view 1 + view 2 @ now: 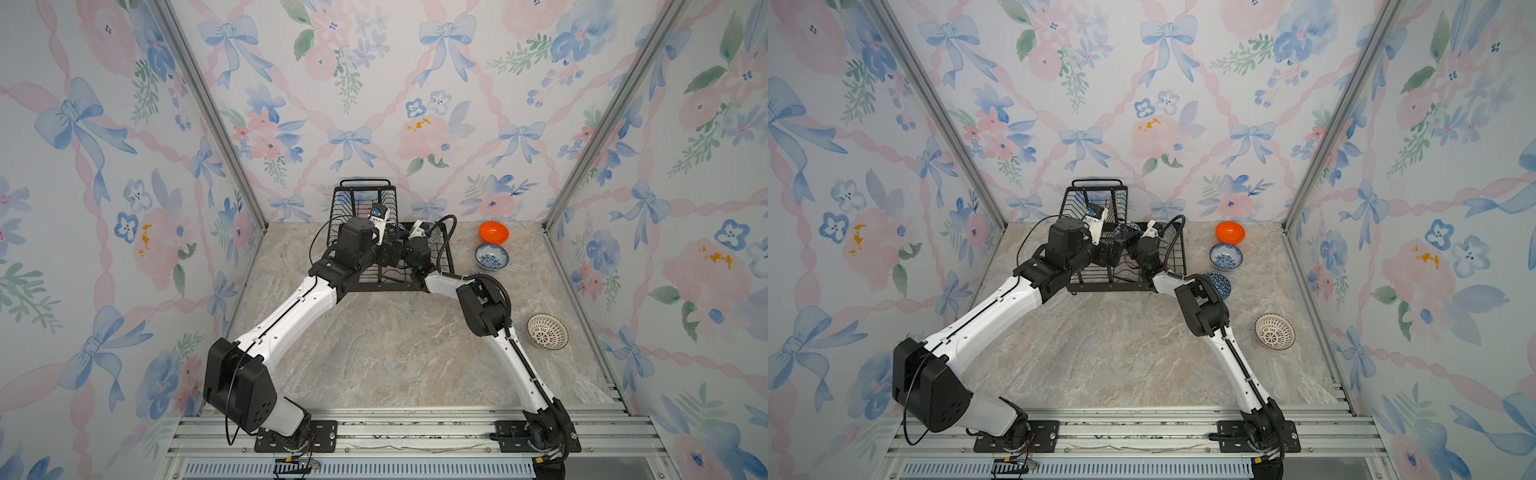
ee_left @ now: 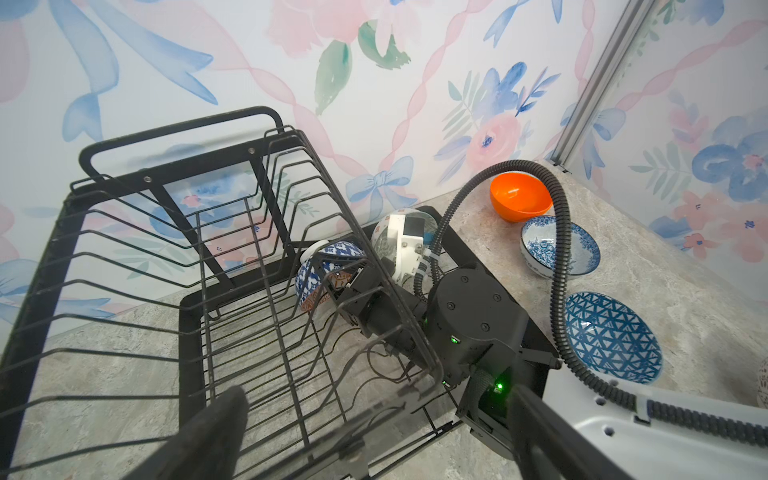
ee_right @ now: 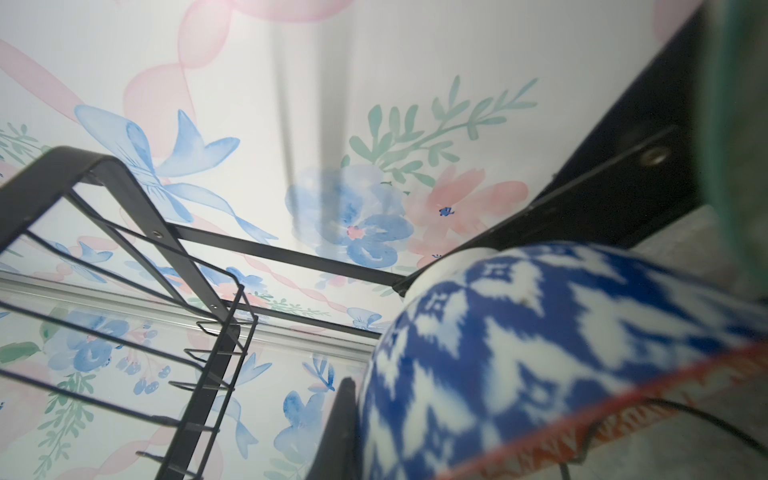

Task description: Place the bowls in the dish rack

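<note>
Right wrist view is filled by the blue-and-white bowl (image 3: 540, 353), its orange rim band nearest the lens, so it sits right at the jaws of the right gripper (image 2: 334, 286). Those jaws are pinched together on the rim. The bowl is tipped on edge, low in the dish rack (image 2: 124, 183), over the wavy dividers of the base tier and just beside the raised basket. Whether it already rests on a wire I cannot tell. Just past the jaws a greenish bowl (image 3: 735, 104), blurred, stands in the same tier. Above and to one side, the left gripper (image 2: 376, 392) hangs over the raised basket with its jaws wide apart and nothing between them. Well apart from both grippers, 4 bowls wait on the table beside the rack: the dark-blue geometric bowl (image 2: 611, 336) nearest, then the blue floral bowl (image 2: 557, 249), the orange bowl (image 2: 519, 199) by the back wall, and the lattice bowl (image 1: 547, 331) off on its own. I judge the step in hand to be seating bowl 2 of 6 in the base tier. The next move calls for easing the rim down between 2 divider wires, parting the jaws only once the bowl leans steady, then backing out clear of the basket wires.
</note>
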### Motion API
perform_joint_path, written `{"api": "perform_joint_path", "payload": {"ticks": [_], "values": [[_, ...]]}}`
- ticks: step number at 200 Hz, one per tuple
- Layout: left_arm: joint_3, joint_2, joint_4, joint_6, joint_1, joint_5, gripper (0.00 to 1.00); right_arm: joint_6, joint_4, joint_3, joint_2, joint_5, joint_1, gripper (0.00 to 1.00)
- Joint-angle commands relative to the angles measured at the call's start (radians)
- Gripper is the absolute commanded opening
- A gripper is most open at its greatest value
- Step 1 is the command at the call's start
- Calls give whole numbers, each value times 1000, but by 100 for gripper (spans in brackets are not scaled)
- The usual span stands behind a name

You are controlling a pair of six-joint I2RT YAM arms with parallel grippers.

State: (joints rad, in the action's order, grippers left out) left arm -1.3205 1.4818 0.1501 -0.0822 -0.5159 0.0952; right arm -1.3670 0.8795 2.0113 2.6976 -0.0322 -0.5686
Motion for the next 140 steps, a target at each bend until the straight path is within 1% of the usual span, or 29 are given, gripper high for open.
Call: {"api": "perform_joint_path", "payload": {"ticks": [1,81,120,140], "values": [[24,-2,31,-18,10,-20,98,20,14,19,39,11,-22,7],[24,3,22,-20,14,-23,98,2,-29,46,34,16,-21,10],[22,2,20,-24,14,-28,98,-20,-36,22,17,5,-17,13],[23,1,20,-26,14,-30,98,-40,-40,-2,-2,-22,-19,13]]}}
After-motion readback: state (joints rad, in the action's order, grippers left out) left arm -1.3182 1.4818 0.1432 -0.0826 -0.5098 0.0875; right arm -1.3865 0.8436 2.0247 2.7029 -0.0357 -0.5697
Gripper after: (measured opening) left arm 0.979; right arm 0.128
